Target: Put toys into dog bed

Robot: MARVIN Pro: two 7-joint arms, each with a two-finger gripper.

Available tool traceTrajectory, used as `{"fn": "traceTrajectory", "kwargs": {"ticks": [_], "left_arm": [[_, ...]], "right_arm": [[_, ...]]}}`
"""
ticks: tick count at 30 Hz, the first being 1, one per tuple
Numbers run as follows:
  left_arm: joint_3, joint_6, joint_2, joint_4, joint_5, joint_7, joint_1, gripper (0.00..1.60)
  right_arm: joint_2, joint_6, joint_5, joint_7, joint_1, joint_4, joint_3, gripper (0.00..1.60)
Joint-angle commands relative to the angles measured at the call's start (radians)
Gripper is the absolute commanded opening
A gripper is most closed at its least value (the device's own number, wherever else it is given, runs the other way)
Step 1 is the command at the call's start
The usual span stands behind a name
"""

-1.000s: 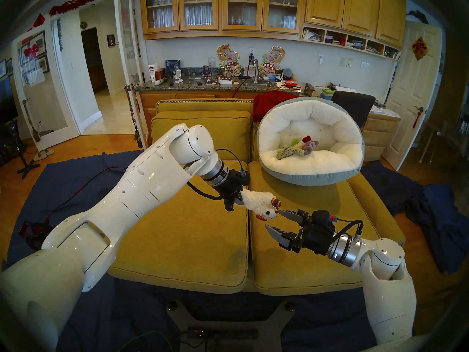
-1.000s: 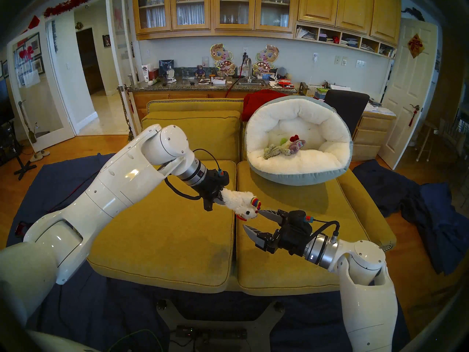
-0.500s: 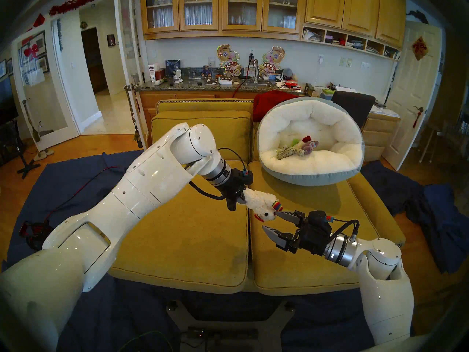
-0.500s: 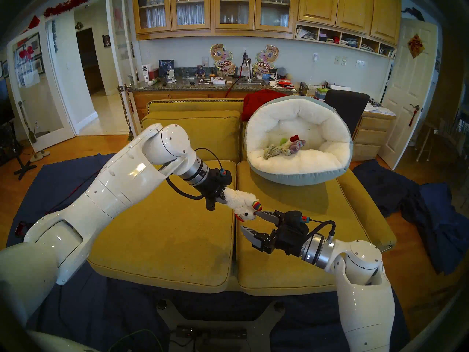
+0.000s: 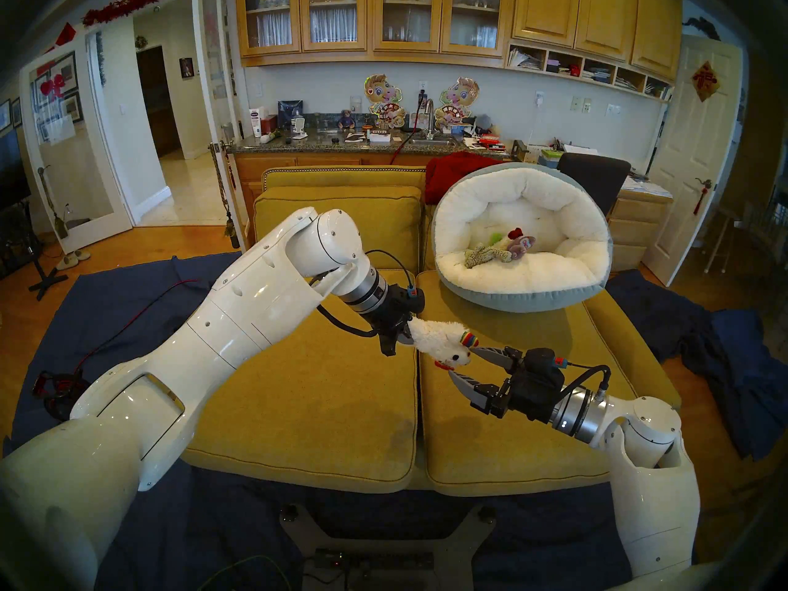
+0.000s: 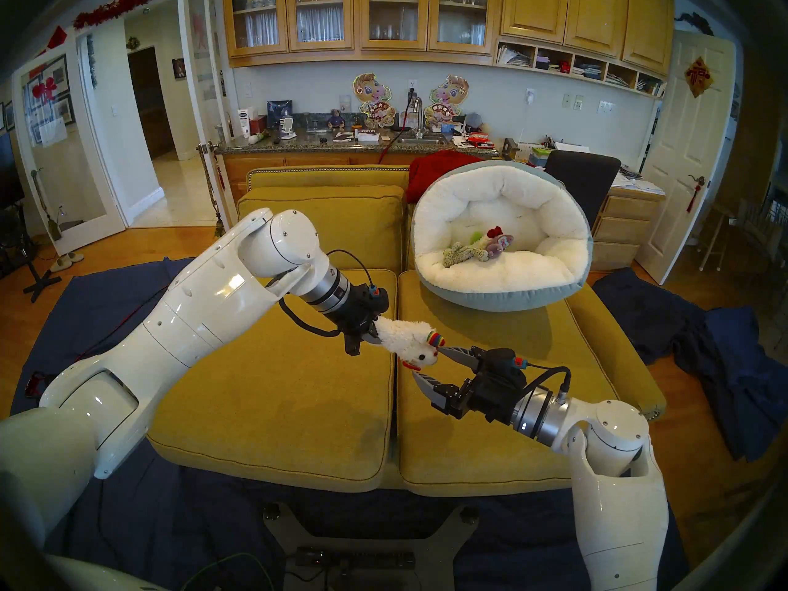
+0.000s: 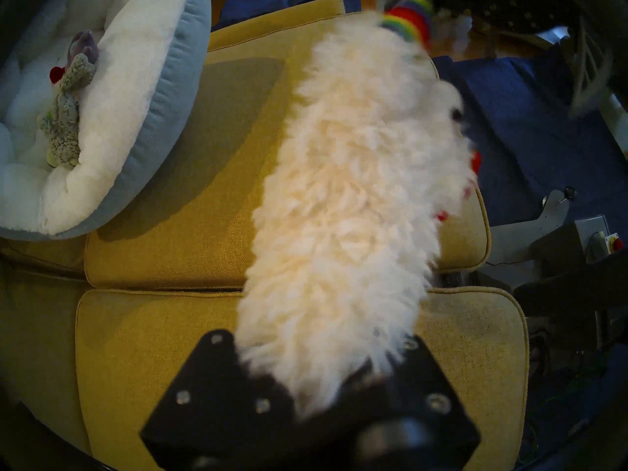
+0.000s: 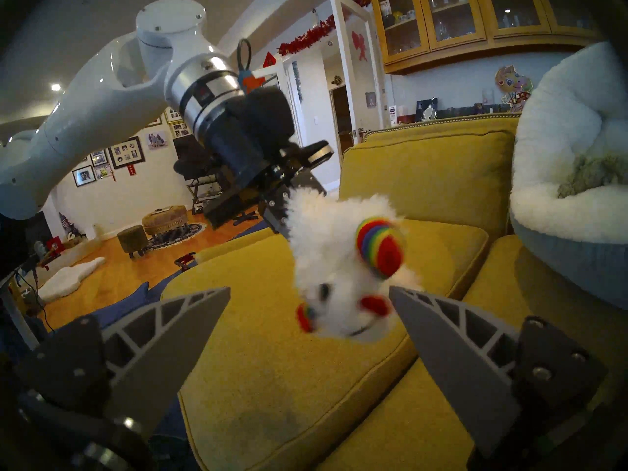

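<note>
1. The left pincer (image 5: pixel 404 337) is clamped tight on the back end of the lamb (image 5: pixel 439 345), holding it in the air over the seam between the two sofa cushions (image 5: pixel 307 406). The lamb sticks out head first, pointing at the right pincer (image 5: pixel 462 362).
2. The right pincer is spread wide with nothing in it. The lamb's head sits right at its mouth: the upper finger (image 5: pixel 490 354) is just beside the rainbow ear, and the lower finger is below the chin. In the right wrist view the face (image 8: pixel 346 310) sits between the two tips, closer to the right-hand one. Can't tell if that tip actually touches the fur.
3. The dog bed (image 5: pixel 533 300) is on the right cushion's far end, tipped up against the sofa back. A little pile of toys (image 5: pixel 499 249) is already in it: a beige shaggy one, something purple, a bit of green and a dark red bit. They overlap, so it's hard to sort them out.
4. In the left wrist view the lamb's fur (image 7: pixel 339 205) covers the left pincer's fingers, and the view is blurry there.
</note>
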Motion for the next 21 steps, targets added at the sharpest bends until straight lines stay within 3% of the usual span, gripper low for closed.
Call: {"fn": "traceTrajectory", "kwargs": {"ticks": [1, 21], "left_arm": [[-0.02, -0.008, 0.0, 0.004, 0.0, 0.003, -0.035, 0.0], [-0.03, -0.009, -0.01, -0.003, -0.005, -0.004, -0.042, 0.0]], "right_arm": [[0.007, 0.007, 0.017, 0.006, 0.008, -0.047, 0.027, 1.6], [0.022, 0.017, -0.06, -0.019, 0.086, -0.008, -0.059, 1.6]]}}
